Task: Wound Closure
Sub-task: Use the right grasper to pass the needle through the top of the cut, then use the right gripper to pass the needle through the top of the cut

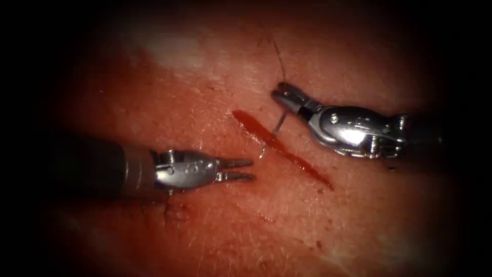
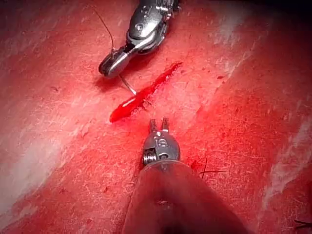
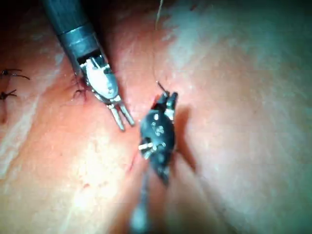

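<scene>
While the right tool [image 1: 281,92] sits right of the cut [image 1: 282,149] in the endoscope view, its jaws are clamped on the needle [image 1: 279,123] near 1 end; the curve drops toward the cut, tip poking out of the skin just left of it. Thread [image 1: 279,64] runs up from the jaws. Left tool [image 1: 251,170] left of the cut, jaws slightly apart, holding nothing.

Left wrist view: left tool [image 2: 159,125] just short of the cut [image 2: 146,92]; right tool [image 2: 108,67] beyond it, needle [image 2: 127,87] between.

Right wrist view: 2 tools near each other, right tool [image 3: 168,100] gripping, left tool [image 3: 122,117] parted. Old stitches [image 3: 9,83] off to the side.
</scene>
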You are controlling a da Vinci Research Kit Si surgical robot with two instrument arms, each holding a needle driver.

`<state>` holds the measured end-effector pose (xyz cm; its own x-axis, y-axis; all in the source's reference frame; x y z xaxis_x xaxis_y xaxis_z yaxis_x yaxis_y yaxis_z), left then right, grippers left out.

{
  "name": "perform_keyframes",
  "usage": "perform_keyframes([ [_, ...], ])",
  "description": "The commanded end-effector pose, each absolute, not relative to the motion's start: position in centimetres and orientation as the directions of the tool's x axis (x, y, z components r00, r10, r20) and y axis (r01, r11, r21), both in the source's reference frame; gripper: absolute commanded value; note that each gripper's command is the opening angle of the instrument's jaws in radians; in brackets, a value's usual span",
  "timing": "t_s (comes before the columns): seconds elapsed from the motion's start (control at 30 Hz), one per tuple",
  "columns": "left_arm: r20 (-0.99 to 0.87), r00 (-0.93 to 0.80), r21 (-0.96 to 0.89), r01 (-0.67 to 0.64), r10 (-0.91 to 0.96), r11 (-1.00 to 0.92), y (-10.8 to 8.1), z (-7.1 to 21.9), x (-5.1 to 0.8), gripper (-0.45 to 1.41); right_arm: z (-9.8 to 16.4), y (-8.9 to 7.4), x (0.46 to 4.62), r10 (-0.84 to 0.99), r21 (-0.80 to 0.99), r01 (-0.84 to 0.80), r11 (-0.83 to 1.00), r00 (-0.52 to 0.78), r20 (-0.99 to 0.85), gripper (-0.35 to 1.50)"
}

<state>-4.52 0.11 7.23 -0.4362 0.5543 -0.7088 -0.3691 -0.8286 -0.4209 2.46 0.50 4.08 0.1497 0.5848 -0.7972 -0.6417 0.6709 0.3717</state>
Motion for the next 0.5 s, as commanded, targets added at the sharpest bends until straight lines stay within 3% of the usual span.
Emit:
perform_keyframes([
  [0.03,-0.707,-0.439,-0.424,-0.365,0.554,-0.829,0.05,7.28,-4.54,-0.05,4.17,0.39,2.53,0.622,0.417,-0.638,0.647,0.126,-0.773,-0.35],
  [0.5,-0.697,-0.469,-0.418,-0.349,0.543,-0.838,0.09,7.31,-4.21,-0.01,4.29,0.20,2.60,0.831,0.674,-0.568,0.473,0.033,-0.555,-0.35],
])
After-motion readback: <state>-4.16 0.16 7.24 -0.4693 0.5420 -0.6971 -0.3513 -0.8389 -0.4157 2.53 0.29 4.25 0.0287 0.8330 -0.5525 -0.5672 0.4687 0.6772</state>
